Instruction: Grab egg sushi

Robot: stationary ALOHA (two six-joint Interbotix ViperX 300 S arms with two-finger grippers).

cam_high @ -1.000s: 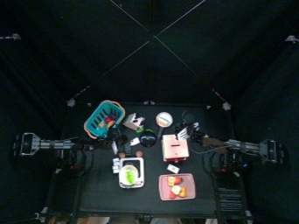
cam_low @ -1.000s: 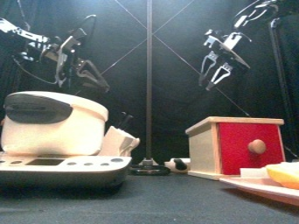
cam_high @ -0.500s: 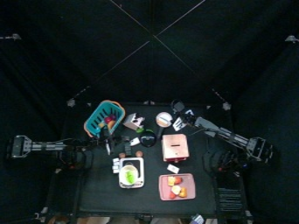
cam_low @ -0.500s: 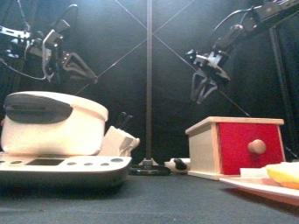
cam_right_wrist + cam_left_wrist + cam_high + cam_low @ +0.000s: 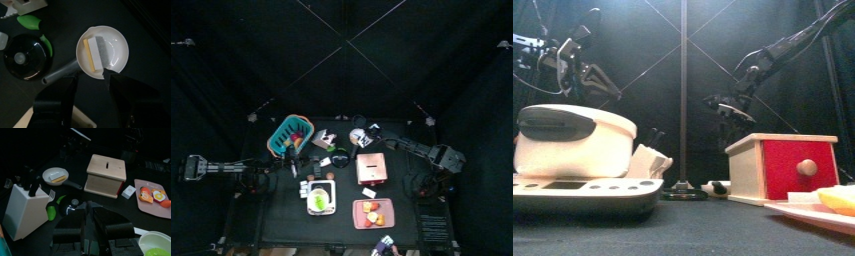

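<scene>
Black curtains ring the small black table (image 5: pixel 342 215). Nearest the front stands the rice cooker (image 5: pixel 573 140), with the wooden box (image 5: pixel 784 167) beside it. Behind the box, the egg sushi (image 5: pixel 93 53) lies in a white pan (image 5: pixel 115 47). The right gripper (image 5: pixel 89 76) hangs over it, jaws spread and empty, likely lined up to pinch. The left gripper (image 5: pixel 87 218) waits aside, narrowly open, holding nothing.

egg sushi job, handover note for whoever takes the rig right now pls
Right tool: open, hovering over the egg sushi, not touching it yet.
Left tool: raised at the table's left, holding nothing; jaws look nearly closed, hard to tell.
Egg sushi: lying in the small white pan at the back of the table, beside the black round dish, behind the wooden box.
Done: approach.
Left: lower, close on the sushi, lift.
</scene>
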